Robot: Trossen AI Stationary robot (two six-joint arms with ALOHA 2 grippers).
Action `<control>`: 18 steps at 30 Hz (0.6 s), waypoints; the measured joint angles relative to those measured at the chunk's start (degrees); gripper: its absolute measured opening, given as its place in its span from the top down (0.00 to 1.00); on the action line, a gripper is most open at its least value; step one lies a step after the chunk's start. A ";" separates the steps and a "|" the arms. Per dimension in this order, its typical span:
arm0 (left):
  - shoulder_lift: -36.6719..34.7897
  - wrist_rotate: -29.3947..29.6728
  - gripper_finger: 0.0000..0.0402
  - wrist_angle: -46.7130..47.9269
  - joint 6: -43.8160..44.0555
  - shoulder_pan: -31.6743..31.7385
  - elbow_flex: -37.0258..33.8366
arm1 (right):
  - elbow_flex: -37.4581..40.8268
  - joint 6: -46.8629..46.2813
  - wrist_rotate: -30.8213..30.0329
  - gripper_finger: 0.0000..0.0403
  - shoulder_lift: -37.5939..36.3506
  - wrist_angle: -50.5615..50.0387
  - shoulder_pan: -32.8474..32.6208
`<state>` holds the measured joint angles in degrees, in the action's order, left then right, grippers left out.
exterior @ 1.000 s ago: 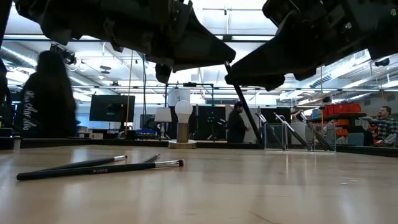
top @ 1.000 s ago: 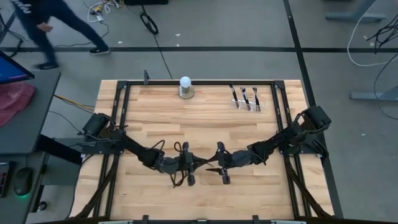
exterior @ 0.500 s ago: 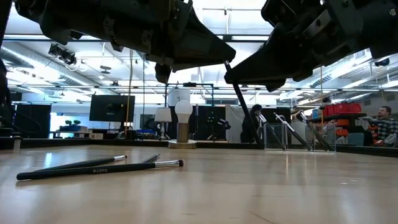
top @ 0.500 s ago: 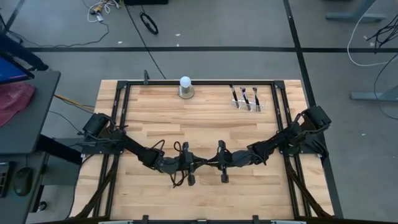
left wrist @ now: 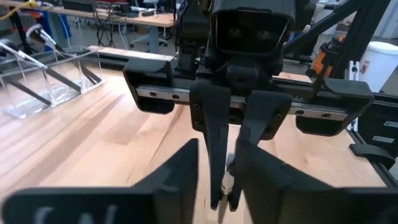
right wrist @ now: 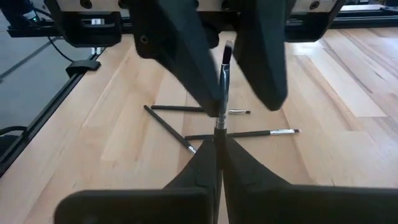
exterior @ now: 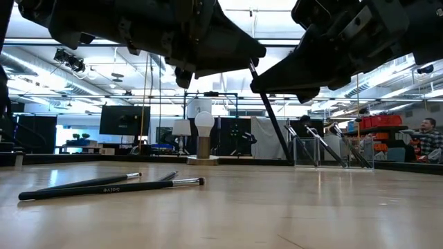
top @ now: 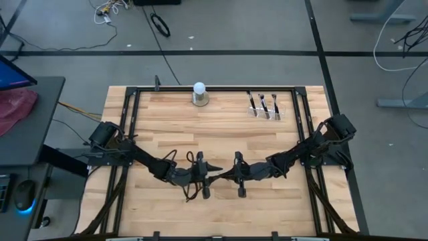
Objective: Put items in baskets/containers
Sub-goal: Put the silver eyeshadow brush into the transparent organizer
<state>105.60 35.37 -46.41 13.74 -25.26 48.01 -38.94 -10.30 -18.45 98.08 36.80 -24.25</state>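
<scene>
Pale wooden planks make up the table (top: 221, 127), framed by dark rails, with a grey floor around it. At its near middle the two dark arms meet. The right gripper (right wrist: 219, 127) is closed on a thin dark-handled makeup brush (right wrist: 222, 87) that stands roughly upright between its fingers, bristle tip uppermost in its wrist view. The left gripper (left wrist: 217, 199) faces it, its fingers (left wrist: 180, 168) spread on either side of the right gripper's fingers and the brush, which shows there only as a small pale bit; I cannot tell whether they touch it.

On the wood below and beyond the grippers lie three more slender dark brushes (right wrist: 205, 121) close together, one with a metal ferrule and a pale tip (the low view shows them lying flat, one with lettering on its handle (exterior: 111, 188)).

Well apart, toward the far right of the table, stands the small clear rectangular plastic holder (top: 267, 110) with three dark brushes (top: 264, 104) leaning in it, tips up. To its left on the far edge stands a white ball on a round grey base (top: 199, 94).

A seated person (exterior: 429, 142) shows in the room behind.
</scene>
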 joint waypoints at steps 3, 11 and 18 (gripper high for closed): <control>-0.59 -0.04 0.62 -0.22 -2.37 0.00 0.00 | 0.00 -1.08 -3.45 1.00 0.00 -0.61 -0.03; -7.34 2.20 0.48 8.76 -3.42 -2.89 0.02 | 0.09 -4.71 -18.68 0.99 -8.68 -15.19 0.18; -5.63 6.09 0.50 12.60 -0.79 -5.01 -0.02 | 0.09 -0.06 -27.32 0.99 -30.15 -32.25 5.40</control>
<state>99.97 41.46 -33.81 12.95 -30.26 47.99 -38.85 -10.36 -45.77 67.93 4.55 -18.85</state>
